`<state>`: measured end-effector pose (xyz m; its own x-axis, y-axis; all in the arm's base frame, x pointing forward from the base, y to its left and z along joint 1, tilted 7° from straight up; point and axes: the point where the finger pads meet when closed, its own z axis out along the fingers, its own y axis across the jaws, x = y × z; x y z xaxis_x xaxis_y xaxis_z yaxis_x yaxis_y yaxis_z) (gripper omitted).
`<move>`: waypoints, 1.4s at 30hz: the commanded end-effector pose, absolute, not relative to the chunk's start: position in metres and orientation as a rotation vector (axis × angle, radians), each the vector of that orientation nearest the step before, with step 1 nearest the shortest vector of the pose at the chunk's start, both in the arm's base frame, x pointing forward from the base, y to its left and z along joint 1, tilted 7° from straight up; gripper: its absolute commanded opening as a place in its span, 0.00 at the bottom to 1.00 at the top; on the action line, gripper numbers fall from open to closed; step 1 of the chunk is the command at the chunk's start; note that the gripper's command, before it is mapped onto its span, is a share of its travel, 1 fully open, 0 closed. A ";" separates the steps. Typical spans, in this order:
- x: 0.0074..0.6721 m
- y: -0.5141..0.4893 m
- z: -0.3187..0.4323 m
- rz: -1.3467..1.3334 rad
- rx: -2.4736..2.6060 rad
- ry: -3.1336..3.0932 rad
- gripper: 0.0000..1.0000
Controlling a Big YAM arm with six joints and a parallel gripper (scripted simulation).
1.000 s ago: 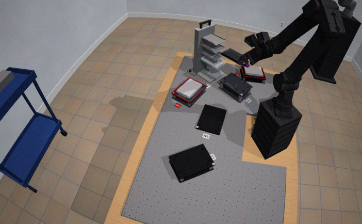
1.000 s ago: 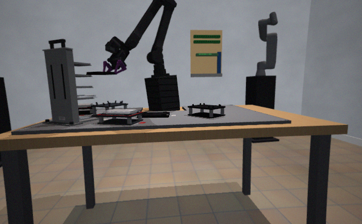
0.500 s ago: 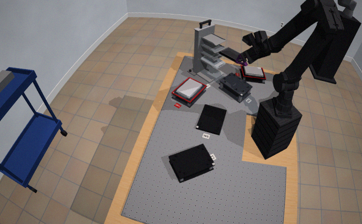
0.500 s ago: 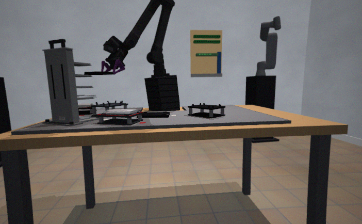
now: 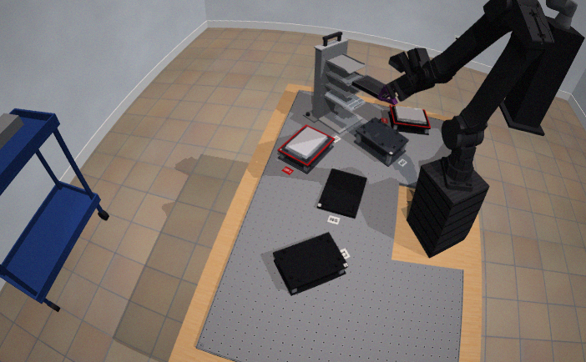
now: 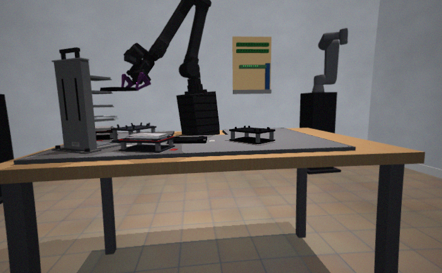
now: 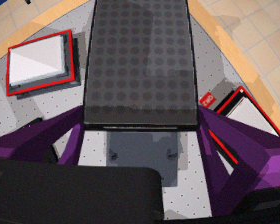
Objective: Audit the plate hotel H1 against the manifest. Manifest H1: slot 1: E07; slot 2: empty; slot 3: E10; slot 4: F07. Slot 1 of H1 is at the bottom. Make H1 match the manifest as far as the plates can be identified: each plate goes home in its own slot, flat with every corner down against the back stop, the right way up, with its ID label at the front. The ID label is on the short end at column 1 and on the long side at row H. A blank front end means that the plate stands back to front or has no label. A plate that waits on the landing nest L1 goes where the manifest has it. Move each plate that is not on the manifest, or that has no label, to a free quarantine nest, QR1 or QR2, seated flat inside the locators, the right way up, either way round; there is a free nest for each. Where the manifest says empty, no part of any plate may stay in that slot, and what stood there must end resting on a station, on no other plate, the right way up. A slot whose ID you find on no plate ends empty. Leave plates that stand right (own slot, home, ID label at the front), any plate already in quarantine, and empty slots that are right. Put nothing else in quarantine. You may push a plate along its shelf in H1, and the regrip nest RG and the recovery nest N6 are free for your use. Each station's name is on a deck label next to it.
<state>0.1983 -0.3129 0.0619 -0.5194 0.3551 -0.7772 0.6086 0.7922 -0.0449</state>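
My gripper has purple fingers and is shut on the near end of a dark well plate, held flat in the air. The plate's far end points at the front of the grey plate hotel H1. In the side view the plate hangs just above the second shelf from the top of the hotel, with its far end at the shelf fronts. In the wrist view the plate fills the middle between my fingers. I read no label on it.
Two red-framed nests each hold a light plate, one on the near side of the hotel and one under my arm. A dark nest stands between them. A flat black plate and another black nest lie nearer. The arm's base stands at the right.
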 end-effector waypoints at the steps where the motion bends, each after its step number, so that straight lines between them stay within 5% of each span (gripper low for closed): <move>1: 0.214 -0.338 0.089 -0.448 0.679 2.110 0.86; 42: 0.222 -0.341 0.083 -0.437 0.690 2.126 0.86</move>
<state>0.2150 -0.3268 0.0653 -0.5176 0.3546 -0.7787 0.6097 0.7914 -0.0448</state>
